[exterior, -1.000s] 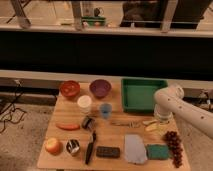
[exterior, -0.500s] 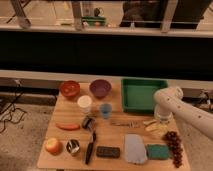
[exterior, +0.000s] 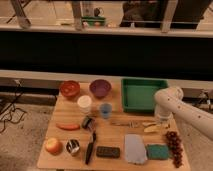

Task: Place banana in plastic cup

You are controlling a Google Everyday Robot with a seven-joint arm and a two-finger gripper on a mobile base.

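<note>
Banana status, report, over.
Gripper low over table, beside banana. Banana on table, apart from plastic cup. White cup close beside plastic cup.

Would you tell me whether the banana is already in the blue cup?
No: the banana lies on the table beside the robot's hand, well right of the blue cup.

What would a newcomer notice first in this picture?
The white arm comes in from the right, its gripper down by the banana. Next come the green tray at the back right and the blue cup near the middle, beside a white cup.
</note>
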